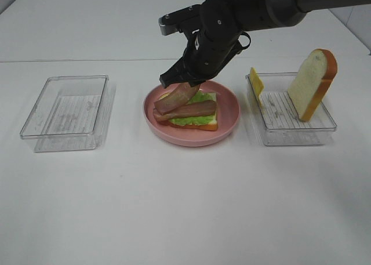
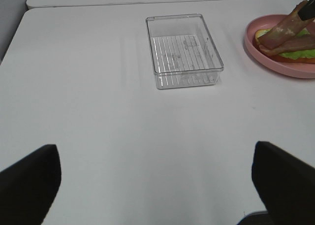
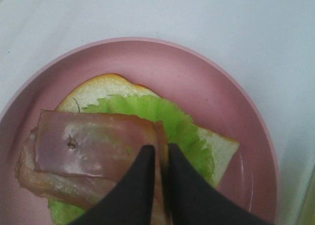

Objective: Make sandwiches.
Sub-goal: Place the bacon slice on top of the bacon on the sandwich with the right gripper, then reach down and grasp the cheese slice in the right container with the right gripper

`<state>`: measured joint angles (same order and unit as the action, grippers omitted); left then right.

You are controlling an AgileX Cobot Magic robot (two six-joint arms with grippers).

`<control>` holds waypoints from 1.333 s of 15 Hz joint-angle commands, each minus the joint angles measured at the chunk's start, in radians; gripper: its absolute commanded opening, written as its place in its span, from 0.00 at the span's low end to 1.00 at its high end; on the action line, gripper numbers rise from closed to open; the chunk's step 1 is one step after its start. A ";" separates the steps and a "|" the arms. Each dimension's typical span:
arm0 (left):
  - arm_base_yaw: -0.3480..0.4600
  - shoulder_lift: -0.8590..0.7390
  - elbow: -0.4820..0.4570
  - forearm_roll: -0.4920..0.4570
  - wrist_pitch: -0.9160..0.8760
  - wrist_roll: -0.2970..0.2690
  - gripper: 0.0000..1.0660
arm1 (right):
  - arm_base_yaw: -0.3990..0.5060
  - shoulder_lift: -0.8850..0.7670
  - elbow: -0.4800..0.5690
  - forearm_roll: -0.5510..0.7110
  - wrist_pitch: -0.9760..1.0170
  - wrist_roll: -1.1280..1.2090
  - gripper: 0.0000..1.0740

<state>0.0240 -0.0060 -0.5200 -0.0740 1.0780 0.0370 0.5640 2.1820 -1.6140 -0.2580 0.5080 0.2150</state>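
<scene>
Right wrist view: with right gripper (image 3: 161,148) nearly closed, pinching upper bacon strip (image 3: 93,146) tilted over lower strip (image 3: 44,183), lettuce (image 3: 147,112) and bottom bread (image 3: 98,87) on pink plate (image 3: 197,72); seemingly halfway, with cheese (image 1: 255,82) and top bread (image 1: 313,82) left in tray (image 1: 290,136).

I get the whole worktop (image 1: 185,218) from the high cam, looking down. Left wrist cam sits far back, facing clear tray (image 2: 187,80) and plate (image 2: 288,71) edge. Right wrist cam: tight over the plate, behind right end effector (image 3: 160,153). All three share the plate.
</scene>
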 commanded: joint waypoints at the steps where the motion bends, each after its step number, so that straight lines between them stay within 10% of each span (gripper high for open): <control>1: 0.001 -0.015 0.001 -0.004 -0.004 -0.002 0.95 | 0.000 0.001 -0.006 -0.022 -0.003 0.003 0.50; 4: 0.001 -0.015 0.001 -0.004 -0.004 -0.002 0.95 | 0.000 0.000 -0.006 -0.039 0.001 0.003 0.93; 15: 0.001 -0.015 0.001 -0.004 -0.004 -0.002 0.95 | -0.022 -0.209 -0.007 -0.202 0.297 0.046 0.93; 20: 0.001 -0.015 0.001 -0.004 -0.004 -0.002 0.95 | -0.164 -0.208 -0.007 -0.008 0.328 -0.023 0.93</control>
<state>0.0240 -0.0060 -0.5200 -0.0740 1.0780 0.0370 0.3850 1.9800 -1.6140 -0.2370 0.8320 0.1840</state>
